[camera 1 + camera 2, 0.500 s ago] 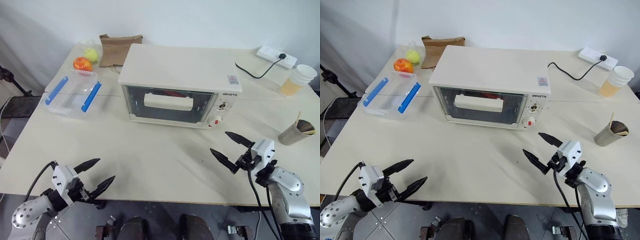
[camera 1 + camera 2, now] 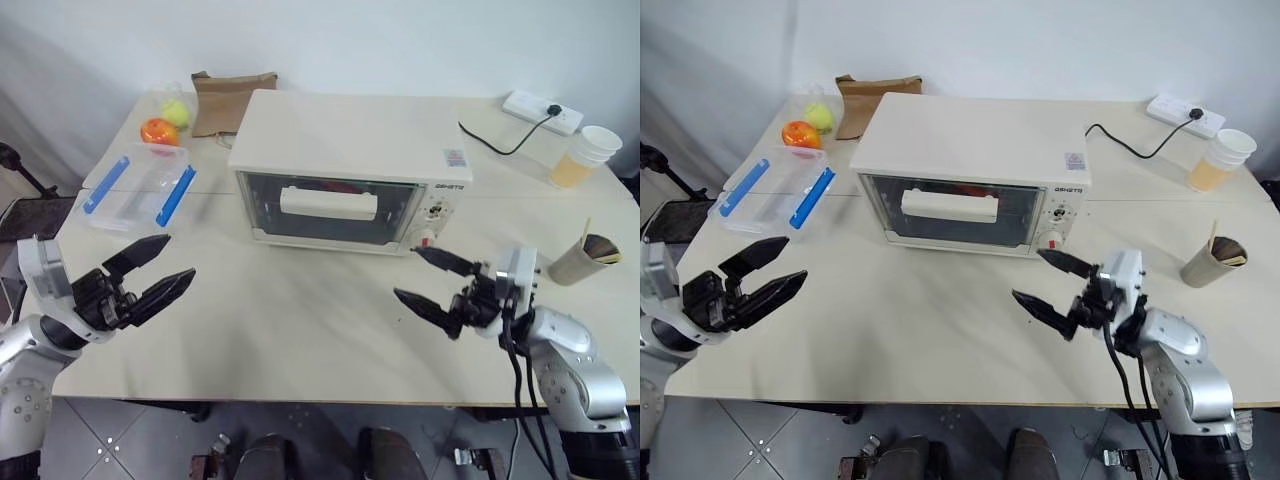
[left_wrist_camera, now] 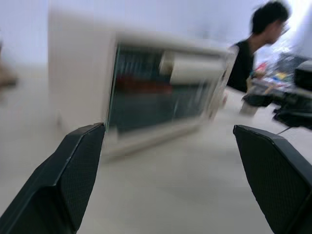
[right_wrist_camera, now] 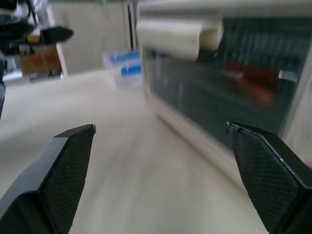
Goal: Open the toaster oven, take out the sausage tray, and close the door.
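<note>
The cream-white toaster oven (image 2: 350, 140) stands at the middle of the table. Its glass door (image 2: 395, 212) is shut, with the bar handle (image 2: 328, 203) across it. The sausage tray (image 4: 251, 80) lies inside, and through the glass I make out just the red of the sausages. My left gripper (image 2: 178, 257) hovers open over the table's left side, well short of the oven and pointing toward it. My right gripper (image 2: 406, 272) hangs open just in front of the oven's right lower corner, near the red-tipped knob (image 2: 426, 238), touching nothing.
A clear plastic box with blue clips (image 2: 140, 185), an orange (image 2: 158, 131), a yellow-green ball (image 2: 177, 110) and a brown bag (image 2: 232, 95) sit at the back left. A power strip (image 2: 543, 112), stacked cups (image 2: 583, 158) and a cup with a stick (image 2: 590, 260) stand right. A person (image 3: 253, 44) is beyond the table.
Both grippers have risen from the table's near edge toward the oven. The right one has moved left, close to the oven's front. Both stay open.
</note>
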`<action>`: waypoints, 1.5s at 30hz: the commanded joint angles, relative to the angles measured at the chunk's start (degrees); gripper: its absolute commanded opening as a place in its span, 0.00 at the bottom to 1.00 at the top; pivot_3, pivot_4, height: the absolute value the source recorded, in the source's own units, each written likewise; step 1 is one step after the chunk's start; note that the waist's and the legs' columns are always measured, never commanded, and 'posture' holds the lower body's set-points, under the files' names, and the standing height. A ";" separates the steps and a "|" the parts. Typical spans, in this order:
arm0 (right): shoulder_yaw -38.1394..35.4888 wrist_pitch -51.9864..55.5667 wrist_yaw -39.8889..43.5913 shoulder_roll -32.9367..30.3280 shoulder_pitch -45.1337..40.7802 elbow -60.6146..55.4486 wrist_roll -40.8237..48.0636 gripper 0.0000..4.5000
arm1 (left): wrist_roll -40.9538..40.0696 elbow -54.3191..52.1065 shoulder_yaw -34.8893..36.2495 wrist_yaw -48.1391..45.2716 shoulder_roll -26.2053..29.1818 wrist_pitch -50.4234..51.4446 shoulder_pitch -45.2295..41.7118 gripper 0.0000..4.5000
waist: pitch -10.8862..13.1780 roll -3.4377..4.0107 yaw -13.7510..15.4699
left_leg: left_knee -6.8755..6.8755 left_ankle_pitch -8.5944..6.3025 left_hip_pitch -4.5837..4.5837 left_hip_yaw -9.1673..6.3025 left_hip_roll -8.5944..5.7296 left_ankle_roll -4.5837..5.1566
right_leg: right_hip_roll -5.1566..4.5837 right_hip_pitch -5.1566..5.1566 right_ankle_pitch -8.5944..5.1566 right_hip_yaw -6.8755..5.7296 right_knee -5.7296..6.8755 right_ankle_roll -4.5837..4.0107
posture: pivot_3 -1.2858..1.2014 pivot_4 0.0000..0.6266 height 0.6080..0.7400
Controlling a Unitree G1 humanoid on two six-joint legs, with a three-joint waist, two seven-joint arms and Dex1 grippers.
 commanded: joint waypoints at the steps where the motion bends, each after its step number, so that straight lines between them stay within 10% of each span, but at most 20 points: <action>1: 0.46 4.78 -5.15 1.07 -3.68 -1.64 1.06 1.00 | -2.59 -2.35 -0.90 -0.37 0.51 3.67 -0.93 0.99 | 0.02 -0.04 -0.15 | -0.01 0.00 -0.02 -0.01 -0.01 0.00 | 0.02 -0.04 0.00 -0.05 0.04 0.00 | 0.52 0.24 1.00; 33: 11.00 -10.73 12.36 1.82 -11.82 0.87 -11.22 1.00 | 4.32 -0.99 -1.59 0.41 -5.54 -0.46 -2.43 0.99 | 0.07 -0.12 -0.24 | -0.04 -0.01 -0.28 0.19 -0.10 0.03 | 0.10 -0.41 0.00 -0.16 0.06 0.01 | 0.52 0.24 1.00; 45: 11.89 -16.04 13.08 2.51 -11.19 2.41 -13.94 1.00 | 11.12 17.63 -8.11 1.78 -8.83 -4.75 -28.12 0.26 | 0.13 -0.22 -0.31 | 0.07 0.00 -0.33 0.18 -0.30 0.03 | 0.12 -0.41 0.02 -0.43 0.14 0.05 | 0.52 0.24 1.00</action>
